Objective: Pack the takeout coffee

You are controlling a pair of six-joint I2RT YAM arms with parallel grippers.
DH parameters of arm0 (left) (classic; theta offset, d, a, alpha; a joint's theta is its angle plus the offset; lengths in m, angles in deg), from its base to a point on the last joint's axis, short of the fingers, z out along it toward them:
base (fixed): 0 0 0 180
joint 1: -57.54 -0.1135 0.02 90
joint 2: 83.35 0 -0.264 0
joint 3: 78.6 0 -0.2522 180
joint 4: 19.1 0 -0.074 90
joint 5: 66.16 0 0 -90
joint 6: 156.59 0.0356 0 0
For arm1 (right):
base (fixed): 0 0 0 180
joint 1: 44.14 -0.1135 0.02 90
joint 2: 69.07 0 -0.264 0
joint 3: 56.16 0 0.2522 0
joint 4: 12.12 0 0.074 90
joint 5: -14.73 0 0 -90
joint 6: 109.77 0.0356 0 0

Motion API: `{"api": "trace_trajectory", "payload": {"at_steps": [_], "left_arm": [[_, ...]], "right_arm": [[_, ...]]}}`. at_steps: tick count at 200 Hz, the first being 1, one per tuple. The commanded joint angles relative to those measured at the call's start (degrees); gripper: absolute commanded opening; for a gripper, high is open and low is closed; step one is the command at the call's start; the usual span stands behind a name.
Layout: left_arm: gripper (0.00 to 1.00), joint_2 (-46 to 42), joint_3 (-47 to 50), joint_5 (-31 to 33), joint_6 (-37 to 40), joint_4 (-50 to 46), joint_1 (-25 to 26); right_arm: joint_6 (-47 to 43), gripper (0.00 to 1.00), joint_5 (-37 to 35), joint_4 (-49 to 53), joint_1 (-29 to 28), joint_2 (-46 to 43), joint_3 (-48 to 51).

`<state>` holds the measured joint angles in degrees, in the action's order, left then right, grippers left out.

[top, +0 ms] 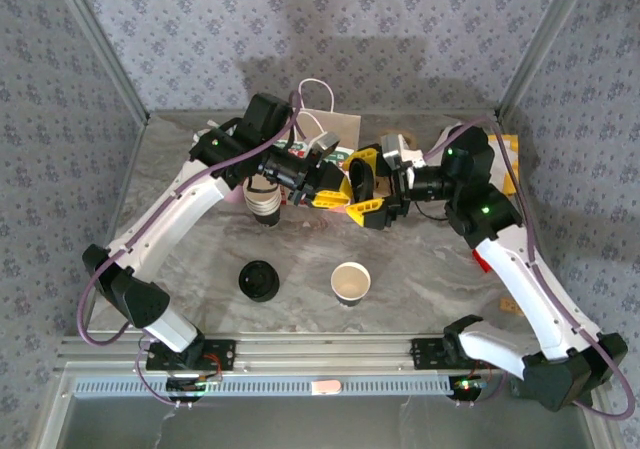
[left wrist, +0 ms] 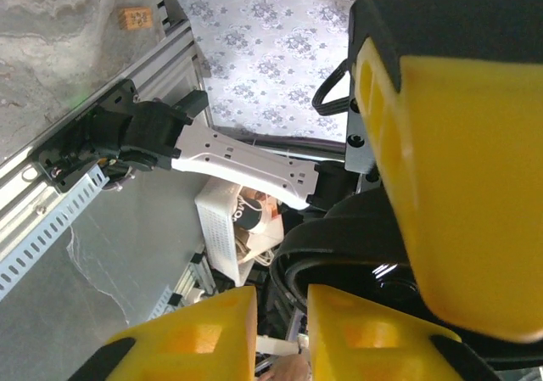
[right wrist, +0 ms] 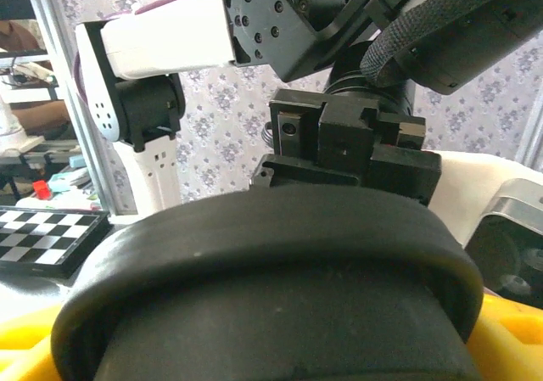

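Observation:
The takeout coffee's pale paper cup (top: pixel 350 282) stands alone on the near middle of the table, its top open. Above the table's middle, a black lid (top: pixel 356 178) hangs on edge between the yellow fingers of my right gripper (top: pixel 365 181), which holds it with its jaws wide apart. In the right wrist view the lid (right wrist: pixel 271 296) spans the gripper (right wrist: pixel 271 351). My left gripper (top: pixel 333 195) sits just left of the lid. In the left wrist view its jaws (left wrist: pixel 282 330) stand slightly apart with nothing between them, and the lid's rim (left wrist: pixel 339 245) lies beside one finger.
A stack of lidless beige cups (top: pixel 265 205) lies under the left arm. A pile of black lids (top: pixel 259 279) sits left of the lone cup. A brown paper bag (top: pixel 335 129) stands at the back. A metal rail (top: pixel 320 349) runs along the near edge.

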<state>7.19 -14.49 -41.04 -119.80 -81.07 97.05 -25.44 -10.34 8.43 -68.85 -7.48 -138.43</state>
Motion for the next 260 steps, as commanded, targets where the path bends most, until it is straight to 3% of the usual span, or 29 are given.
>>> {"api": "trace_trajectory", "payload": {"at_steps": [1, 62, 107, 147, 215, 260], "left_arm": [[0.28, 0.8, -1.5, -0.2, 0.5, -0.5, 0.1], [0.32, -0.9, -3.4, 5.5, 3.6, -5.8, -3.2], [0.31, -4.5, -1.4, 15.2, 4.7, -7.2, -8.2], [0.3, -5.0, -1.8, 24.9, 6.7, -8.8, -9.0], [0.29, -5.7, -2.7, 35.0, 10.6, -15.4, -8.9], [0.28, -8.8, -1.5, 44.1, 13.8, -18.7, -8.8]], "right_arm": [[-2.5, 0.83, -2.4, 3.6, 0.3, -1.4, -1.1], [-5.1, 0.83, -11.8, 14.0, 0.5, -3.5, -2.5], [-0.7, 0.78, -27.7, 27.3, -2.6, -4.0, -6.2], [6.3, 0.77, -38.3, 36.3, -5.7, -5.4, -6.3], [16.8, 0.75, -46.9, 44.5, -7.4, -7.1, -4.0], [18.3, 0.71, -52.9, 58.0, -12.4, 1.3, -7.2]]}}
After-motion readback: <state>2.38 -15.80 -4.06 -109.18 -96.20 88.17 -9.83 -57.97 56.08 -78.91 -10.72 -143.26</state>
